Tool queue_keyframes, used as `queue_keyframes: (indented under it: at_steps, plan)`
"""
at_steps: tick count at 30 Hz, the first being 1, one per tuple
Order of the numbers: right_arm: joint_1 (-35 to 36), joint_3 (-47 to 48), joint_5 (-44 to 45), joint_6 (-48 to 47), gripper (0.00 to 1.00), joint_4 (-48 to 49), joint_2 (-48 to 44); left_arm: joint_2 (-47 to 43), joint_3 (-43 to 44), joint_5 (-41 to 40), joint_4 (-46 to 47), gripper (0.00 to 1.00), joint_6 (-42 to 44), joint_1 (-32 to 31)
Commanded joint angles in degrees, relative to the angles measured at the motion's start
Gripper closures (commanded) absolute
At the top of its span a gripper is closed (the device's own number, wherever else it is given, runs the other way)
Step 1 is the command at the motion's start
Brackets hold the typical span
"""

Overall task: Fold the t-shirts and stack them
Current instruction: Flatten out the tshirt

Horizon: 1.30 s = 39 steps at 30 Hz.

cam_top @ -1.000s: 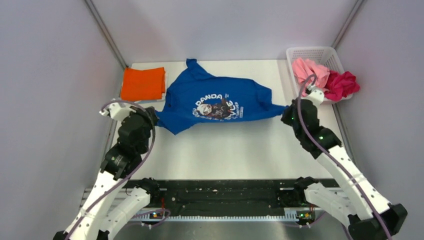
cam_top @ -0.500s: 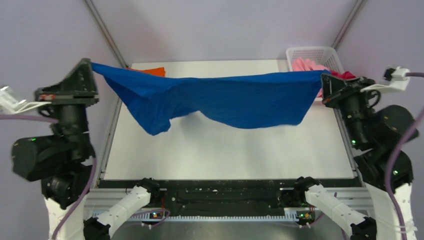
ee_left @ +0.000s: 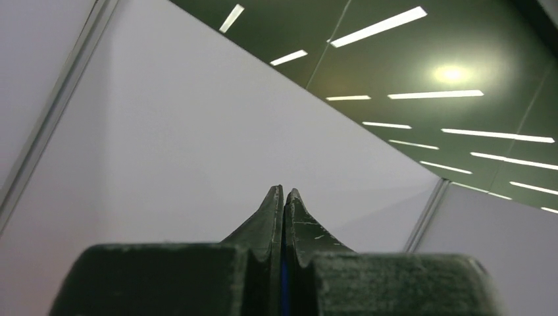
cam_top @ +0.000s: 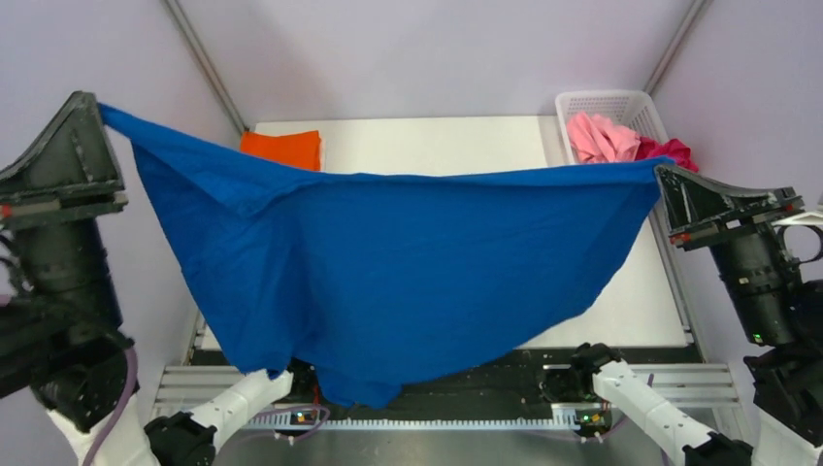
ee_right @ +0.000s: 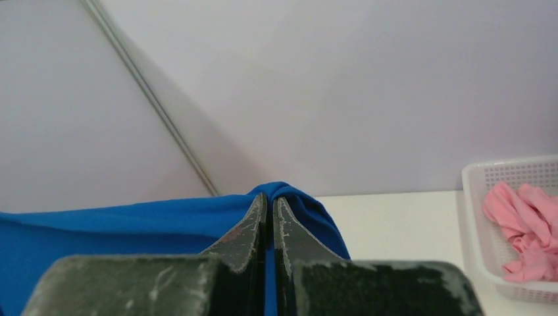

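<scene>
White table (cam_top: 437, 136) inside pale enclosure walls. Royal blue t-shirt (cam_top: 388, 262) hangs as a wide sheet above the table, stretched between the arms. Left gripper (cam_top: 89, 99) is clamped on its upper left corner, right gripper (cam_top: 663, 171) on the upper right. Folded orange t-shirt (cam_top: 281, 148) lies far left. Light pink t-shirt (cam_top: 602, 136) and magenta t-shirt (cam_top: 670, 152) sit in the white basket (cam_top: 592, 100), far right.
</scene>
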Motion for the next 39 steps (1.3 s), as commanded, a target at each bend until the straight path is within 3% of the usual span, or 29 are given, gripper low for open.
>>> queue_keyframes:
  at_steps: [1, 8, 13, 19, 25, 26, 27, 29, 30, 33, 36, 39]
  plan:
    - [0.5, -4.1, 5.0, -1.4, 1.0, 1.4, 0.4, 5.4, -4.8, -5.9, 5.5, 1.0, 4.3, 0.2]
    - [0.5, -16.1, 21.8, -3.0, 1.0, 6.8, 5.4, 15.8, -16.6, -21.6, 18.7, 1.0, 14.0, 0.5]
    - [0.1, -30.0, 33.7, -6.8, 1.0, 18.7, 13.5, 31.8, -19.1, -18.0, 18.2, 1.0, 10.3, 7.6]
    - [-8.6, -38.8, 23.4, -7.5, 1.0, 38.7, 32.6, 55.2, -13.8, -9.4, 17.4, 1.0, 7.2, 13.6]
    - [-12.3, -34.6, 19.7, -12.8, 0.97, 56.0, 55.3, 81.3, 6.8, -3.6, 13.1, 0.99, 9.1, 13.8]
    - [-12.4, -32.2, 19.0, -14.6, 0.84, 56.9, 58.6, 84.9, 11.5, -2.4, 10.9, 0.91, 8.5, 13.8]
    - [-12.4, -28.7, 18.8, -15.5, 0.67, 55.4, 61.5, 88.6, 16.7, -1.2, 8.4, 0.74, 7.3, 13.8]
    - [-12.4, -22.1, 20.0, -15.8, 0.49, 50.9, 65.7, 93.4, 24.7, 0.2, 5.5, 0.29, 5.9, 13.8]
    - [-12.4, -20.0, 20.5, -16.2, 0.43, 49.5, 66.8, 94.2, 25.8, 0.4, 5.9, 0.13, 5.4, 13.8]
    - [-12.4, -18.3, 20.0, -16.9, 0.31, 47.8, 66.2, 92.0, 22.6, 1.1, 7.8, 0.02, 4.2, 13.8]
    - [-12.3, -21.1, 18.2, -14.1, 0.21, 46.0, 63.0, 87.0, 17.3, 0.2, 7.1, 0.02, 1.8, 13.8]
    - [-12.0, -26.5, 12.1, -7.9, 0.12, 43.7, 58.6, 80.9, 11.0, -1.3, 0.2, 0.01, -5.9, 13.8]
